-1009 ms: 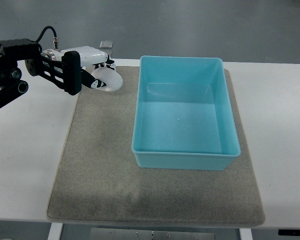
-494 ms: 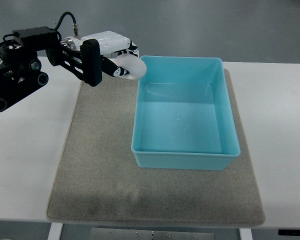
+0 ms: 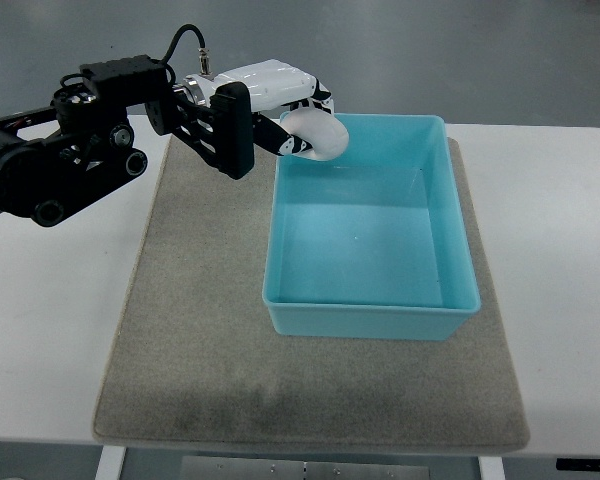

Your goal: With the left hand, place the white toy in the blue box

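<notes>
Since a second ago your left hand (image 3: 280,115) has swung from the mat's ten o'clock corner toward the blue box (image 3: 460,240), lifting the white toy (image 3: 317,134) with it. The fingers (image 3: 305,100) are curled around the toy, which now hangs over the box's eleven o'clock corner, just past the rim. That hold looks meant to keep it clear of the wall. You have open floor inside toward four o'clock; the grey mat (image 3: 200,330) around the box lies bare. No right hand shows.
</notes>
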`<state>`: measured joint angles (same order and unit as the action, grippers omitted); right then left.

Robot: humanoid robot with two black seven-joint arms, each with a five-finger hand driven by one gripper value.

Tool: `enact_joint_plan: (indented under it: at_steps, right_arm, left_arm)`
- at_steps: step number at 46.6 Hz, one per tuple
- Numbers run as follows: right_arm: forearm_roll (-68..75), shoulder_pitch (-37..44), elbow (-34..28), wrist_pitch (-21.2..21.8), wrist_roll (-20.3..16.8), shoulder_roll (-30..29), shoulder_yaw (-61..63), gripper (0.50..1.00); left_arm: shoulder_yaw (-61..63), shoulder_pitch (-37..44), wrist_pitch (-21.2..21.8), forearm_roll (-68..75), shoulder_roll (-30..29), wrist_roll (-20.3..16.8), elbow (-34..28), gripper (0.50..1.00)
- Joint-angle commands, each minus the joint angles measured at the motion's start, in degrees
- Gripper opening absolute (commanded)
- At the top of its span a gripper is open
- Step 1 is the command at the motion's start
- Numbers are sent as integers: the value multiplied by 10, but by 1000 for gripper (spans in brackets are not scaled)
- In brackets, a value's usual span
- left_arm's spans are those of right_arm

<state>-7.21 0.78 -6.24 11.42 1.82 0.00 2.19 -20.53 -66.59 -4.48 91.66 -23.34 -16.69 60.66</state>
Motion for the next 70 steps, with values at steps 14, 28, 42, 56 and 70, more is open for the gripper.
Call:
enact_joint_plan:
  at_steps: [14, 28, 42, 56, 70]
  right_arm:
    - [0, 0, 0, 0, 0, 0, 0, 936]
    - [1, 0, 0, 0, -1, 0, 0, 936]
    - [0, 0, 0, 1, -1, 0, 0, 936]
    - [0, 0, -1, 0, 0, 0, 0, 936]
    - [0, 0, 0, 0, 0, 0, 0, 936]
  left_arm:
    - [8, 15, 0, -2, 52, 2, -34, 500]
    - [8, 29, 0, -16, 56, 1, -32, 801]
    - [8, 36, -1, -32, 56, 1, -32, 921]
    - [2, 33, 1, -33, 56, 1, -34, 924]
    - [-1, 24, 37, -78, 56, 5, -88, 924]
